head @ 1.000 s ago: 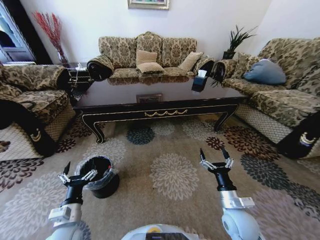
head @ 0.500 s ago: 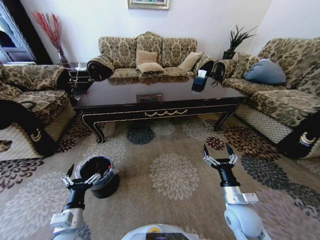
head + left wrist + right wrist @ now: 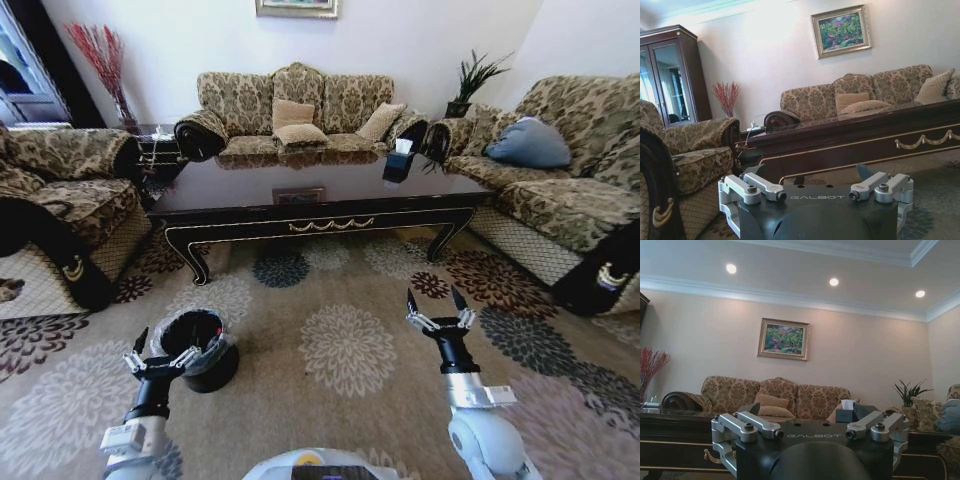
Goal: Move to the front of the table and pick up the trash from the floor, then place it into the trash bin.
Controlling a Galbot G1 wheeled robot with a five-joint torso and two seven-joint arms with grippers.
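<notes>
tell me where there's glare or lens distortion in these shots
Head view: wide-angle bowing bends the sofas at the edges, and the glossy table mirrors the cushions. Left wrist view: bright haze washes the wall above the table. Right wrist view: ceiling spotlights flare.

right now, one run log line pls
left pincer: open, by trash bin | right pincer: open, over rug | table: ahead
</notes>
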